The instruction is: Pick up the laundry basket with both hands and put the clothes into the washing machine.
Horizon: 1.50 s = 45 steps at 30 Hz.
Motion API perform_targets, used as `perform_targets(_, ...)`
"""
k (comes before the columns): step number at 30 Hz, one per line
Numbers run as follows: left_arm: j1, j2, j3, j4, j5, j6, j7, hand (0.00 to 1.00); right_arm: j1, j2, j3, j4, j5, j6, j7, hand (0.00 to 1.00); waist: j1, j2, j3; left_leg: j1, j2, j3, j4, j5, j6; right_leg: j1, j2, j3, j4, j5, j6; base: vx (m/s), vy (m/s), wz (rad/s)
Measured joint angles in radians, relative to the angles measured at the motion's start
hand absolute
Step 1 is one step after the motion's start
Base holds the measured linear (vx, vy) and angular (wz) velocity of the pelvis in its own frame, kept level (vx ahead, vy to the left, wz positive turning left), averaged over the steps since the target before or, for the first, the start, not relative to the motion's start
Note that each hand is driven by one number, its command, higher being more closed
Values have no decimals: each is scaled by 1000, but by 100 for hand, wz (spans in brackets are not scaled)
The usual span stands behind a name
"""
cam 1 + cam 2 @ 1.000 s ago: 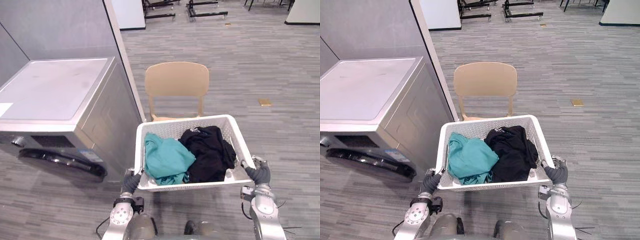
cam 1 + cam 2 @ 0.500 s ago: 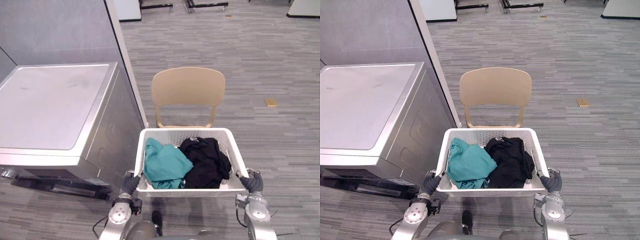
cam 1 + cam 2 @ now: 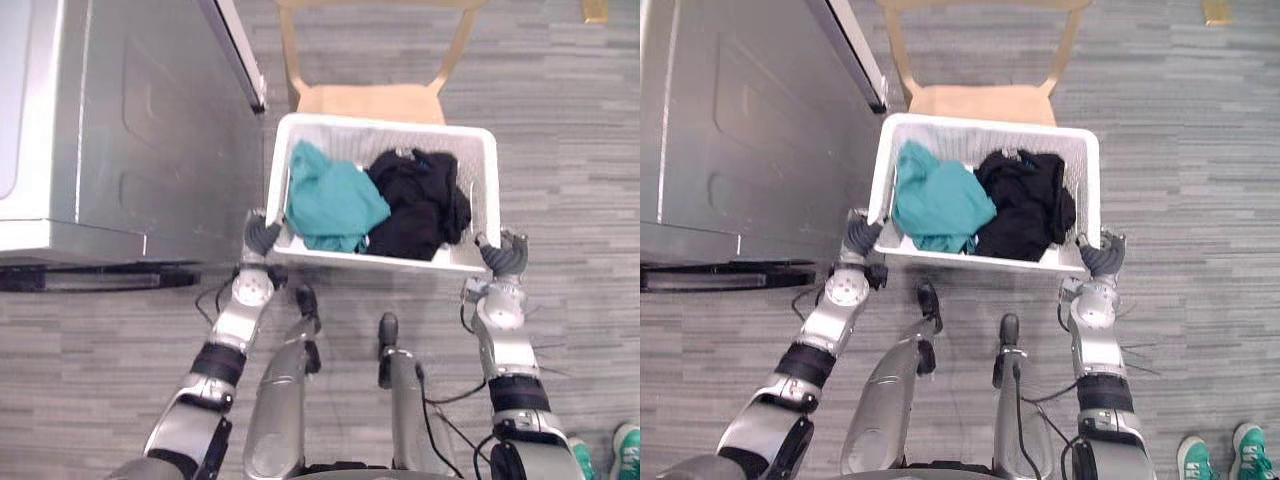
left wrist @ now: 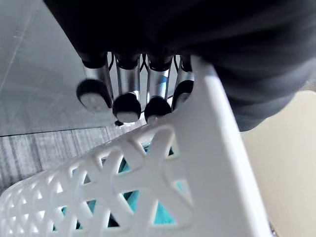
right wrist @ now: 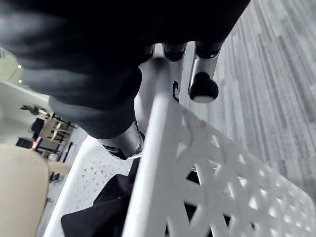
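Done: the laundry basket (image 3: 350, 138) is gripped on both sides. The left hand (image 3: 260, 236) holds its rim at 8 o'clock and the right hand (image 3: 503, 257) holds it at 4 o'clock.
Left hand: in the left wrist view its fingers (image 4: 127, 94) curl over the white rim, clamped on the basket.
Right hand: its fingers (image 5: 202, 74) hook over the opposite rim in the same way, closed on the basket.
Load: a teal garment (image 3: 333, 200) and a black garment (image 3: 420, 200) lie side by side inside, touching. Neither has been put in the washer.
Left to do: set the basket down on the chair and let go, then move both garments into the drum. By my reading this is the late carrying stage.
Washing machine (image 3: 130, 130): at 9 to 10 o'clock of the basket, just beside it, showing its side panel.
Machine front: a dark strip (image 3: 90, 276) runs along it at 8 o'clock. It is probably the door, but I cannot tell whether it is open.
Set-down place: a tan chair (image 3: 368, 100) stands at 12 o'clock with its seat right at the basket's far edge. I cannot tell whether the basket touches it yet.
Bystander: a person's green shoes (image 3: 1195, 458) stand at 5 o'clock, well apart.
Floor: grey planks, with a small tan object (image 3: 595, 10) at 1 o'clock.
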Motion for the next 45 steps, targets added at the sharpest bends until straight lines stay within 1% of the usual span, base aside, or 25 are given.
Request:
perform_targets(2,-15,-7,26,0,0,0,19,0,-20,5,9,-17,0,-7,-5,0,2,0,11,-6,3,6,4,1,0,-6,0,0,3,0,0,26,-26,-3)
perform_targets(6,-17,-17,36,-8,0,-1,39,0,-27,33,17,-26,0,-8,-6,0,11,-2,13,-13,12,13,20,-1,3,-8,3,0,6,-2,-2,52,-26,-3)
perform_targets(8,-19,-24,38,-36,1,-4,39,0,-28,38,17,-56,0,-13,-8,0,19,-3,20,-13,15,13,22,-1,3,-8,5,-2,9,-8,-8,35,-40,-1)
perform_targets(12,-33,-58,56,-56,1,-13,41,0,-39,38,14,-104,0,-32,-11,0,20,-6,34,-13,20,7,26,-1,3,-8,8,-10,19,-15,-12,15,-43,3)
perform_targets(13,-20,-67,67,-83,-1,-19,41,0,-24,38,8,-143,2,-43,-12,0,21,-6,35,-13,21,7,26,-1,3,-7,8,-11,19,-15,-13,22,-34,1)
perform_targets(14,-16,-67,69,-89,-1,-20,42,0,-20,38,6,-151,3,-44,-12,0,21,-6,35,-12,21,7,26,-1,3,-6,8,-11,19,-16,-13,34,-36,2)
perform_targets(16,18,-67,89,-132,-1,-42,42,0,28,41,-15,-201,9,-51,-13,0,23,-9,38,-2,20,4,30,-2,5,8,7,-17,20,-18,-11,40,-24,6)
perform_targets(17,30,-68,102,-144,-1,-45,42,0,40,42,-18,-209,10,-51,-13,0,23,-11,42,5,20,4,32,-3,7,18,6,-17,20,-19,-12,38,-22,10)
perform_targets(20,111,-75,154,-188,-9,-54,48,0,124,54,-53,-242,17,-63,-10,0,23,-14,44,34,16,0,35,-10,12,53,1,-26,21,-35,-13,36,-19,12)
perform_targets(22,182,-89,180,-223,-14,-64,54,0,174,66,-58,-251,17,-72,-5,0,24,-15,44,53,15,-4,34,-19,5,76,0,-34,19,-40,-14,43,-28,11)
perform_targets(25,322,-127,194,-267,-48,-71,54,0,263,89,-59,-263,17,-72,12,0,29,-15,44,103,14,-5,32,-31,7,132,-4,-46,14,-54,-18,44,-29,13)
perform_targets(27,448,-160,192,-298,-81,-78,25,0,354,98,-55,-296,16,-77,32,0,32,-16,43,156,10,5,29,-46,0,188,-11,-61,14,-73,-17,38,-29,14)
perform_targets(28,477,-168,192,-303,-85,-79,12,0,374,98,-55,-296,15,-80,38,0,32,-17,43,170,8,5,27,-48,0,204,-13,-64,13,-77,-17,46,-23,17)
perform_targets(30,583,-192,191,-302,-106,-79,-30,0,461,103,-52,-284,3,-80,70,0,37,-27,12,212,-4,4,8,-53,-2,247,-25,-79,0,-98,-15,66,-25,22)
perform_targets(31,604,-196,190,-294,-111,-79,-39,0,481,103,-51,-273,-4,-80,75,0,38,-29,2,223,-6,4,0,-53,-2,260,-26,-84,-6,-98,-14,104,-30,23)
perform_targets(32,635,-202,191,-275,-116,-79,-63,0,510,107,-51,-245,-10,-81,93,0,40,-31,-22,235,-11,0,-8,-53,-2,278,-29,-95,-16,-99,-13,157,-24,25)
perform_targets(33,665,-199,187,-232,-122,-78,-95,0,535,111,-49,-175,-22,-80,117,0,49,-41,-42,275,-23,-4,-24,-52,-3,318,-35,-100,-27,-104,-9,218,-32,35)
perform_targets(34,694,-192,184,-147,-123,-76,-134,0,548,119,-45,-59,-33,-77,149,0,52,-51,-68,326,-43,-15,-47,-47,-5,374,-50,-116,-41,-118,-2,167,-20,39)
perform_targets(36,709,-188,183,-63,-122,-71,-167,0,555,117,-36,44,-48,-67,171,0,50,-54,-114,340,-57,-33,-55,-44,-2,400,-59,-132,-56,-124,3,137,-16,39)
perform_targets(37,717,-180,184,42,-118,-62,-196,0,548,117,-32,164,-69,-51,194,0,50,-55,-154,361,-73,-54,-68,-44,-1,435,-66,-155,-76,-127,9,220,-22,42)
perform_targets(39,718,-170,185,132,-110,-54,-208,0,543,117,-32,257,-83,-44,208,0,51,-53,-170,386,-88,-76,-72,-44,-1,482,-69,-174,-93,-130,15,173,-23,43)
perform_targets(40,714,-149,199,181,-104,-51,-216,0,527,117,-33,343,-84,-41,224,0,52,-54,-174,412,-95,-90,-73,-44,-1,522,-78,-189,-109,-132,17,86,-9,33)
perform_targets(41,712,-137,210,211,-93,-51,-221,0,515,117,-33,384,-84,-39,226,0,53,-53,-177,420,-100,-100,-73,-44,-1,538,-78,-197,-115,-133,19,75,-22,39)
perform_targets(43,711,-131,229,260,-74,-46,-224,0,504,114,-35,428,-84,-38,226,0,49,-44,-182,423,-109,-124,-68,-44,-1,556,-80,-222,-121,-136,22,28,-22,34)
perform_targets(45,709,-134,252,272,-66,-47,-223,0,498,117,-36,474,-81,-36,226,0,53,-36,-185,399,-116,-155,-22,-45,-1,574,-84,-267,-110,-145,31,-7,-19,49)
